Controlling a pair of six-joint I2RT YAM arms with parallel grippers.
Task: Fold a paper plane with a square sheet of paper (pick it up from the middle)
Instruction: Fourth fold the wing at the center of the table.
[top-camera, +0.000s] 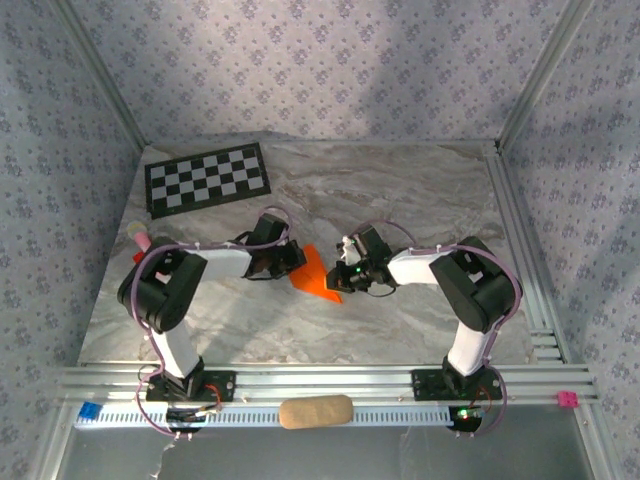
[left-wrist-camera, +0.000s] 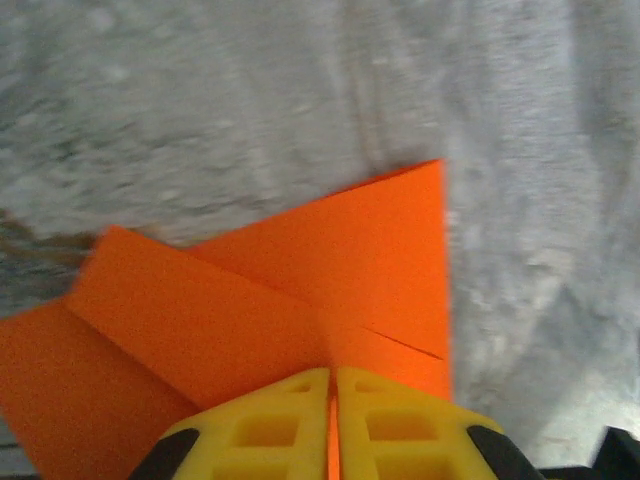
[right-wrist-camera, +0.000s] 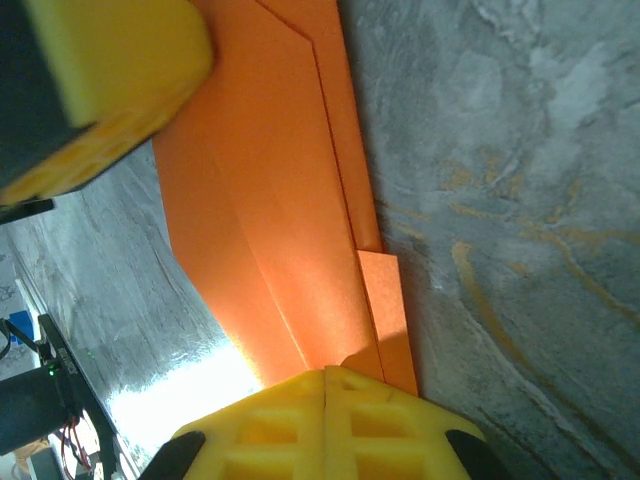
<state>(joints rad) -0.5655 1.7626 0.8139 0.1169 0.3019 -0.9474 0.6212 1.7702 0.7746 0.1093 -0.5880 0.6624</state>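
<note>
Top view: locate the orange paper at centre frame, a creased, pointed shape over the marble table; you cannot tell here whether it rests on the surface. The left gripper meets its left edge; the right gripper meets its right edge; jaw state is not readable in this view. Ref. items: checkerboard sheet, upper left, flat, well apart from the paper; small red-and-pink object at the left table edge; tan pad, bottom centre.

Left wrist view: yellow fingers at bottom centre, pressed together w/ a thin orange strip between them; read this as jaws closed on the paper. The paper fans out above the fingers, w/ several crease lines; grey table beyond.

Right wrist view: yellow fingers at bottom centre, closed; the paper's lower end runs in between them, i.e. jaws grip the paper. The paper runs as a long folded band up to the top edge; a blurred left-gripper finger sits upper left.
</note>
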